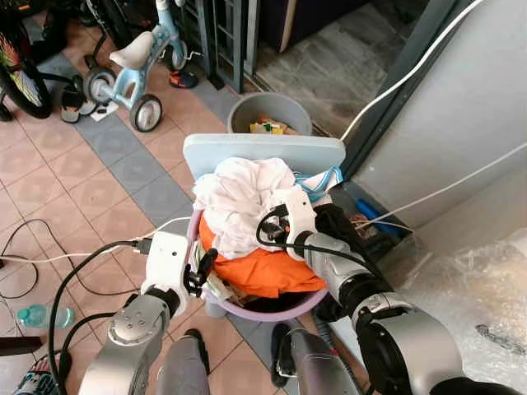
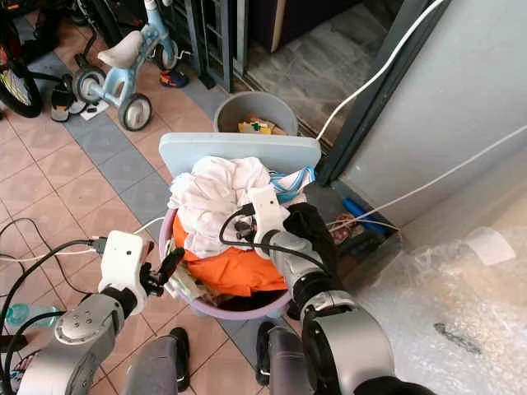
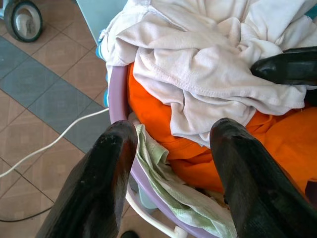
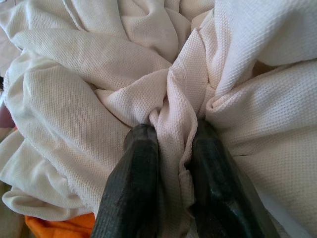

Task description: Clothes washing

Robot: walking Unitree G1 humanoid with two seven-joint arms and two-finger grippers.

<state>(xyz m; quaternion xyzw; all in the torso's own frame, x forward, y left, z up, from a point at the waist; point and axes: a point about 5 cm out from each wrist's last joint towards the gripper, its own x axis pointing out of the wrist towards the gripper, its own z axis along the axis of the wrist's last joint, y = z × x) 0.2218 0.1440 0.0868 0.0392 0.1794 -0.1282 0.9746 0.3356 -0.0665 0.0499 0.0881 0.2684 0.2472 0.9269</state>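
A purple laundry basket sits in front of me, heaped with a white cloth over an orange cloth. A pale green cloth lies just inside its near left rim. My right gripper reaches into the top of the pile, shut on a fold of the white cloth. The left gripper is open at the basket's left rim, one finger outside the rim and the other above the orange cloth.
A light blue board leans behind the basket, with a grey bucket beyond it. A child's tricycle stands at far left. Cables and a water bottle lie on the tiled floor. Bubble wrap and a wall are on the right.
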